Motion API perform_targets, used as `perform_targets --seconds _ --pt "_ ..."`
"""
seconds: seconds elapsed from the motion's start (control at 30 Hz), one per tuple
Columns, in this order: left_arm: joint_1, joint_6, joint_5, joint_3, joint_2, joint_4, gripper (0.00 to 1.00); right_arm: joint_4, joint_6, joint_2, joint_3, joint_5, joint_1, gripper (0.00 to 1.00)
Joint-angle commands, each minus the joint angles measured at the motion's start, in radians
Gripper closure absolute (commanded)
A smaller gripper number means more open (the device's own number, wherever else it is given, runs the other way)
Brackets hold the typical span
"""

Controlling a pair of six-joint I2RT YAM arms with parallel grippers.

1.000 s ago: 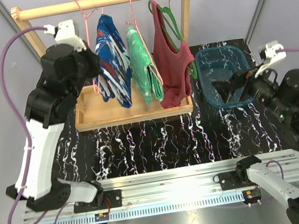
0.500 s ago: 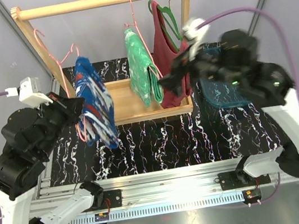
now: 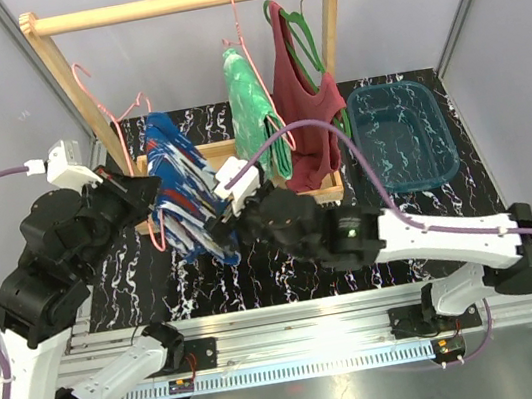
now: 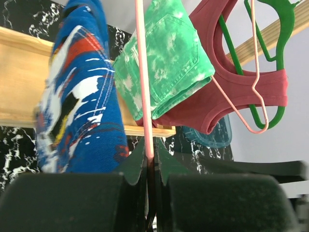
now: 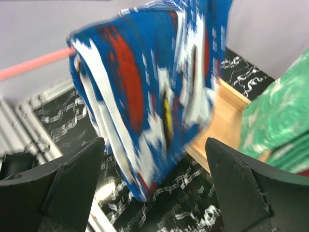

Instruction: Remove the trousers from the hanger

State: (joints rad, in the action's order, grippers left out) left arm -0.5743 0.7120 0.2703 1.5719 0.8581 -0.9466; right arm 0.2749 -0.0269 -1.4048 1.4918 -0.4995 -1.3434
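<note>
Blue trousers [image 3: 186, 207], a soft folded cloth pair streaked white and red, hang over a thin pink wire hanger [image 3: 116, 112] just in front of the wooden clothes rack [image 3: 174, 3], off its top rail and near its left post. A second back the hanger was already lifted off that rail, its hook raised above it; half a second back it was in much the same spot. The left end effector [image 4: 147, 162] is clenched on the pink wire hanger. The right end effector [image 5: 154, 145], earlier up by the rack's right end, has swung across in front of the rack. Its fingers are spread wide, with the blue trousers just ahead of the gap; blur hides any contact. On the rail, unchanged, hang the bright green mottled trousers [image 3: 250, 111] on a second pink hanger [image 3: 236, 22], then the maroon tank top [image 3: 308, 112] on a green plastic hanger [image 3: 292, 28]. A teal clear plastic tub [image 3: 402, 132] sits on the black marbled bench [image 3: 285, 257] right of the rack.
</note>
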Motion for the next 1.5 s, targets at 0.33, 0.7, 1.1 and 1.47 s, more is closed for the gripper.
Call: perform_targets --seconds 0.33,0.7,1.1,1.47 --pt "-0.004 0.115 0.015 -0.032 -0.054 0.335 1.0 -0.45 -0.048 -0.164 0.012 -0.189 -0.033 0.06" --pt "-0.002 0.118 0.033 0.013 -0.053 0.327 1.0 -0.517 -0.056 -0.235 0.051 -0.186 -0.022 0.09" --pt "-0.004 0.101 0.05 0.053 -0.037 0.31 1.0 -0.533 -0.031 -0.237 -0.021 -0.154 -0.013 0.15" --pt "-0.004 0.099 0.058 0.069 -0.042 0.308 1.0 -0.54 -0.091 -0.249 -0.022 -0.194 0.016 0.19"
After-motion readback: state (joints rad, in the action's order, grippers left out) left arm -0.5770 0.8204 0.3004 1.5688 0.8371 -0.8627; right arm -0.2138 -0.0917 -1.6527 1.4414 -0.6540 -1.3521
